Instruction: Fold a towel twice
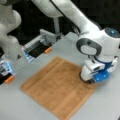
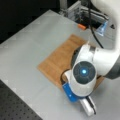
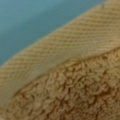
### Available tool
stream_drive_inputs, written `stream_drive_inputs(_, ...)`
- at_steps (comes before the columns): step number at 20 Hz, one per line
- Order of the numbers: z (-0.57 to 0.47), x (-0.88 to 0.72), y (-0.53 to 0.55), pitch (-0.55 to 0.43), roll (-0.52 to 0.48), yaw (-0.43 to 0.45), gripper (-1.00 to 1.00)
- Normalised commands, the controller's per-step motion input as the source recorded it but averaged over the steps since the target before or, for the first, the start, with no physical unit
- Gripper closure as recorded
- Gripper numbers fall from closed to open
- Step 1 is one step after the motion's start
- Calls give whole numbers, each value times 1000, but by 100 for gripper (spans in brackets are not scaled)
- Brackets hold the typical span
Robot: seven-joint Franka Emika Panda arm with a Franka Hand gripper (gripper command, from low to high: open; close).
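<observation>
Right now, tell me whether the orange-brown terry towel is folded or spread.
Spread: the orange-brown terry towel lies flat in one layer on the grey table. The pincer is down at its edge, fingers hidden.

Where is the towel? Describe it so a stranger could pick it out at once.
Find the grey table; the towel lies flat and unfolded at its middle, in both front views. The arm's wrist is down at the edge on a front view's right; the pincer itself is hidden. It is the only orange-brown terry cloth, with a ribbed woven band along its edge.
</observation>
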Motion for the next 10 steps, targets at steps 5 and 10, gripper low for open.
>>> stream_drive_inputs(5, -140, -160, 50, -159, -220, -44, 100)
stream_drive_inputs(10, -184, -178, -8, -218, -168, -8, 100)
